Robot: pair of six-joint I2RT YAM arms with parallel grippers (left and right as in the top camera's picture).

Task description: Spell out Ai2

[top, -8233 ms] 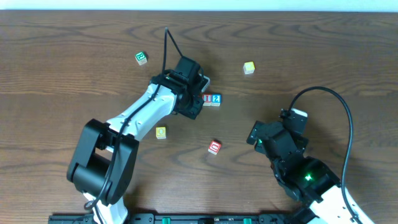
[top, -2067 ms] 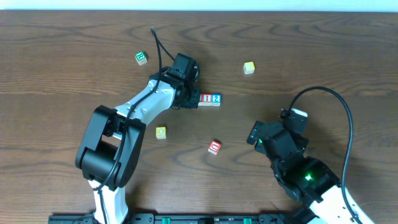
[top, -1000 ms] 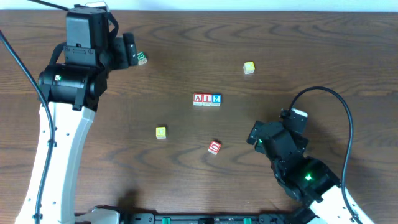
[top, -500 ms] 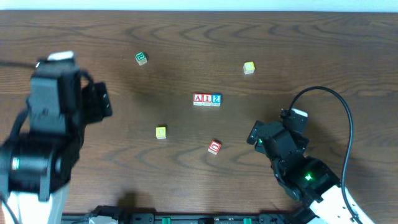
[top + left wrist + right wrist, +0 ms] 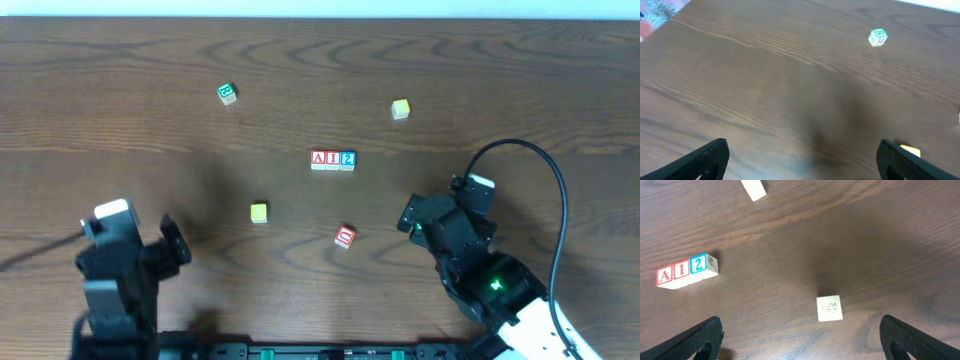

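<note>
Three blocks stand touching in a row [image 5: 333, 160] at mid-table and read A, I, 2: red, red, blue. The right wrist view has the same row [image 5: 687, 271] at its left. My left gripper [image 5: 172, 250] is at the near left, far from the row and open; its view shows the left gripper [image 5: 802, 147] over bare wood with nothing between the fingers. Near the front right, my right gripper [image 5: 408, 220] is open as well. In its own view the right gripper [image 5: 800, 325] is empty, with a pale block [image 5: 829, 308] just ahead of it.
Loose blocks lie around the row: a green one [image 5: 227, 93] at the back left, a pale yellow one [image 5: 400, 109] at the back right, a yellow one [image 5: 259, 211] and a red one [image 5: 345, 237] in front. A black cable [image 5: 545, 170] loops over the right arm.
My left arm has swung from the row of blocks to the front left. The blocks and the right arm have not moved.
</note>
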